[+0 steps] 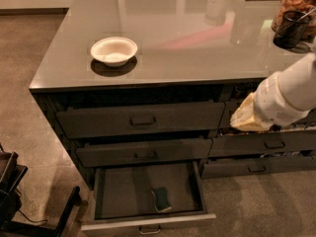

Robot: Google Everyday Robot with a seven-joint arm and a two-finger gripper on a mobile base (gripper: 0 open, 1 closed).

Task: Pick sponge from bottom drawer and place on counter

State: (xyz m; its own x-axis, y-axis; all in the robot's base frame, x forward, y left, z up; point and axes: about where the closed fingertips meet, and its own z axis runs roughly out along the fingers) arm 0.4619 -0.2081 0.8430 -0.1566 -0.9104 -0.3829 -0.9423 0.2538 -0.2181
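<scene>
The sponge [161,200], a small dark green block with a yellowish side, lies in the bottom drawer [148,224], right of the middle. That drawer is pulled open at the foot of the left stack. The two drawers above it are shut. The counter [197,43] is the glossy grey slab on top of the island. My gripper [242,120] is the pale yellowish end of the white arm at the right. It hangs in front of the right-hand drawers, below the counter edge, well above and to the right of the sponge.
A white round bowl [114,50] sits on the counter at the near left. A dark cup [291,28] and a jar [298,1] stand at the counter's right edge. A black frame [15,196] stands on the floor at the lower left.
</scene>
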